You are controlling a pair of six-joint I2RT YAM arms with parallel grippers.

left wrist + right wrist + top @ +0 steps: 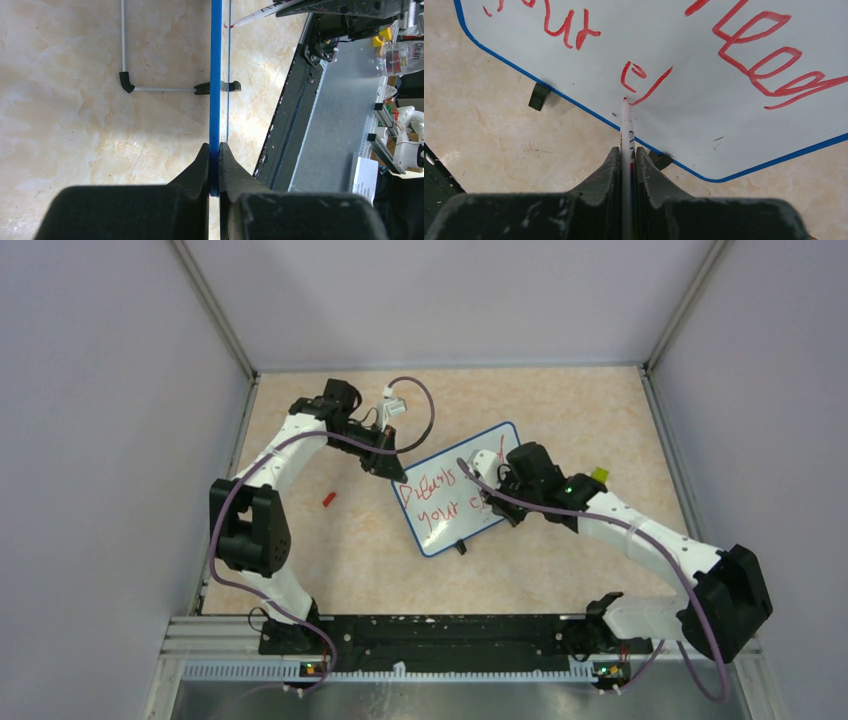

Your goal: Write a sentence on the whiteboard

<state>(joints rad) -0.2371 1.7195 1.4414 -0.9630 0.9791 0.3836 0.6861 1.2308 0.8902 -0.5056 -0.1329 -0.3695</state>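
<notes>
The whiteboard [458, 532] sits askew in the middle of the table [340, 560]. Its red sentence [432, 495] reads roughly "Dreams" above "your", then a partial "e". The left gripper [214, 165] pinches the board's blue rim. The right gripper [626, 160] clamps a marker [626, 125], tip on the board. A bottle [405, 55] reads "Clean".

I count one whiteboard [455, 535], one marker [626, 130], one small red piece [328, 499], two arms [290, 440] [640, 530], two lines of red writing [440, 498].

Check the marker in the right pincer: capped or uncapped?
Uncapped. The marker has a bare red tip touching the whiteboard next to red strokes; the right pincer is shut on its barrel.
</notes>
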